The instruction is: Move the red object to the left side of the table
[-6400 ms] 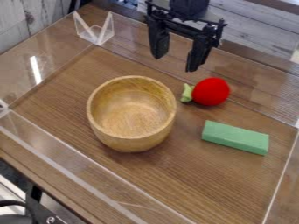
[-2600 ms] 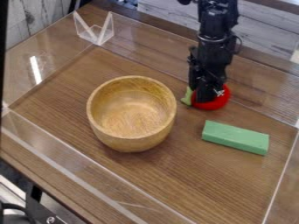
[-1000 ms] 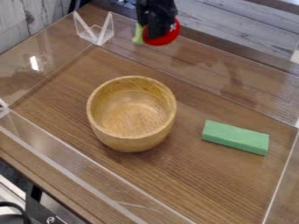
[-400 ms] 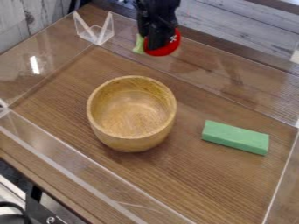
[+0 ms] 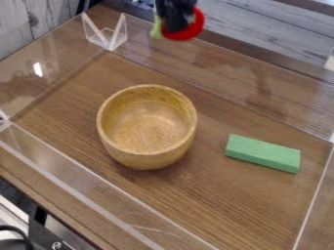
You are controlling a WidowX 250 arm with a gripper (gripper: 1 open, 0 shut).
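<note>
The red object (image 5: 190, 27), a small round toy fruit with a green tip on its left, hangs in the air above the far edge of the table (image 5: 248, 98), near the top of the view. My gripper (image 5: 177, 20) comes straight down from above and is shut on it. Only the dark lower fingers (image 5: 169, 14) show; the rest of the hand is cut off by the frame's top edge.
A wooden bowl (image 5: 147, 125) stands in the middle of the table, and a green rectangular block (image 5: 263, 152) lies to its right. A clear folded acrylic stand (image 5: 104, 31) sits at the far left corner. Low clear walls (image 5: 53, 146) edge the tabletop.
The gripper carried the red object from beside the bowl's right up to the far side. Within the last second it dipped slightly, then rose higher.
</note>
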